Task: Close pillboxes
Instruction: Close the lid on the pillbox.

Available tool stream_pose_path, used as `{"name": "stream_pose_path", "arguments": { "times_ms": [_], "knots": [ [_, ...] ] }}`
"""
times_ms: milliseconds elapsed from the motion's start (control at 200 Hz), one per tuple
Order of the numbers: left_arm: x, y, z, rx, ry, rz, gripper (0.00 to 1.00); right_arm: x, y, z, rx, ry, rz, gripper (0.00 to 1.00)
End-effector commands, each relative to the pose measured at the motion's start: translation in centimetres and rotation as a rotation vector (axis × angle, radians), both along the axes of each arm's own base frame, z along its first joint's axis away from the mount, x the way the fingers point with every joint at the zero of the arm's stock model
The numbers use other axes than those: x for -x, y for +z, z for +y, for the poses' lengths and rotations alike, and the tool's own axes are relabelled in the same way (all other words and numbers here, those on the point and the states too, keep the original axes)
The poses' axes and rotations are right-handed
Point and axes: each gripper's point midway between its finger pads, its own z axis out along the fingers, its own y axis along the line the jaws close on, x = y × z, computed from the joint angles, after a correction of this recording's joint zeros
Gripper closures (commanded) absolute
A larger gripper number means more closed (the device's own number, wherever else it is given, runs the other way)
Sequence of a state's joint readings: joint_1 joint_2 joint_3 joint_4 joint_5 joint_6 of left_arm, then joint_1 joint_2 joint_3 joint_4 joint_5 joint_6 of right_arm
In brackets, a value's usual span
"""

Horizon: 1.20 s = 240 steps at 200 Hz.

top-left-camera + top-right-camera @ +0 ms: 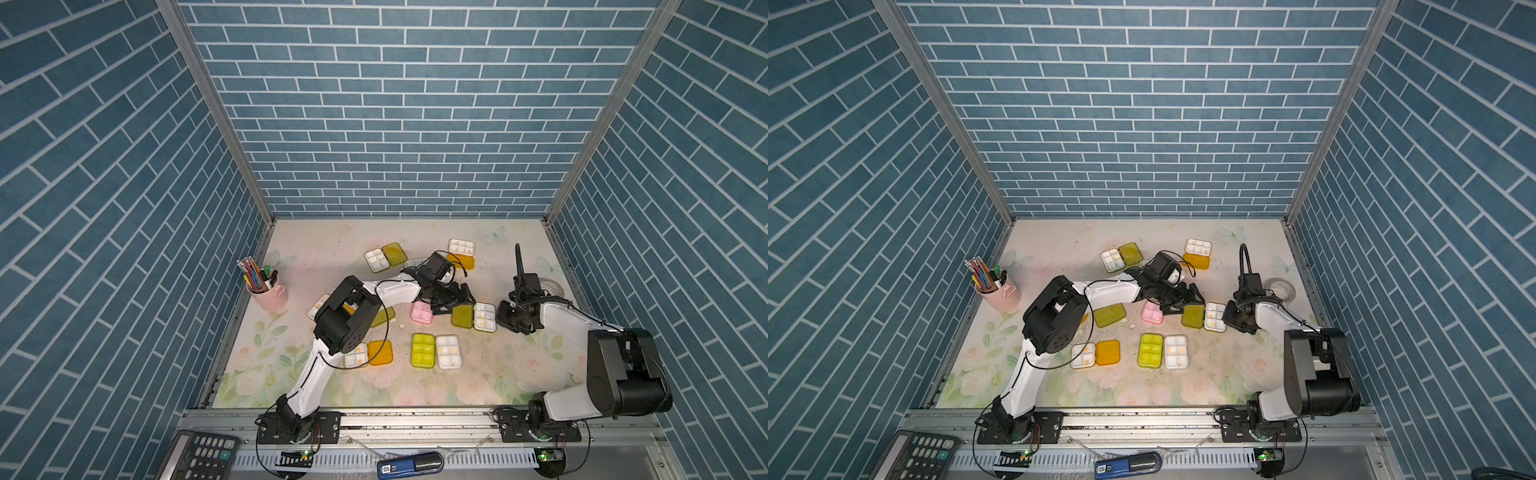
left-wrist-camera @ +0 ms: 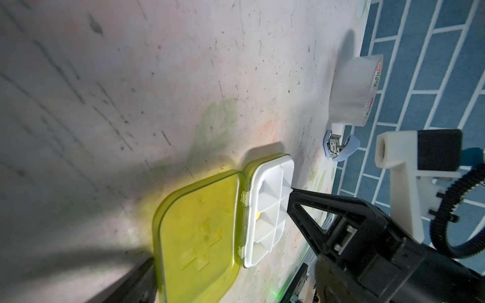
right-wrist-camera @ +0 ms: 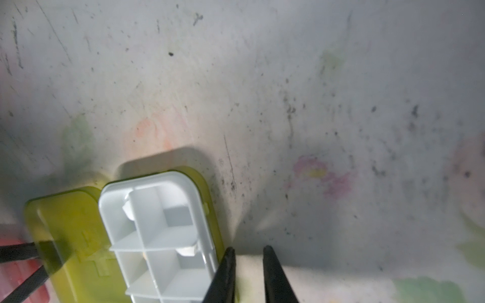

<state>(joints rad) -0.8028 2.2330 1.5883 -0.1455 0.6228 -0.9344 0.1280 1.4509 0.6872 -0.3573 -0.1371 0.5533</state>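
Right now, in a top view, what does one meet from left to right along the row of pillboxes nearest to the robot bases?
open pillbox with orange lid → yellow-green pillbox → white pillbox

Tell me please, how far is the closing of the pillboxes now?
Done: the pink box and the yellow-green box look closed. In hand: the open olive-lidded box lies between the left gripper and the right gripper, lid flat. Left, at least: the far orange-lidded box, the near orange-lidded box and the far green-lidded box lie open.
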Motion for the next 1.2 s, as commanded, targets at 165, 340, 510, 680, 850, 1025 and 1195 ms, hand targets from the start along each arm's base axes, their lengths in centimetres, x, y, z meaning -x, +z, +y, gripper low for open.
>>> {"name": "stream_pose_path", "arguments": {
  "times_ms": [165,340,510,680,850,1025,1195],
  "knots": [
    [0.1,3.3,-1.6,0.085,-0.007,-0.038,0.07,1.9,-1.1,0.5,-0.036,-0.012,0.077,0.79],
    [0.6,4.6,-2.5,0.107,-0.021,-0.053,0.07,1.9,-0.9,0.7,-0.053,-0.013,0.071,0.79],
    [1.3,6.0,-3.3,0.119,-0.043,-0.081,0.07,1.8,-0.9,0.9,-0.062,-0.012,0.070,0.79],
    [2.1,6.6,-4.2,0.127,-0.065,-0.093,0.07,2.0,-1.0,0.8,-0.061,-0.019,0.072,0.79],
    [2.7,6.8,-5.4,0.139,-0.082,-0.092,0.07,2.1,-0.6,0.3,-0.037,-0.038,0.065,0.79],
    [2.8,6.1,-6.0,0.146,-0.078,-0.077,0.07,2.7,2.0,-2.9,0.114,-0.108,0.027,0.78],
    [2.4,7.3,-5.4,0.151,-0.082,-0.100,0.07,2.9,4.7,-4.4,0.171,-0.151,-0.030,0.74]
  ]
}}
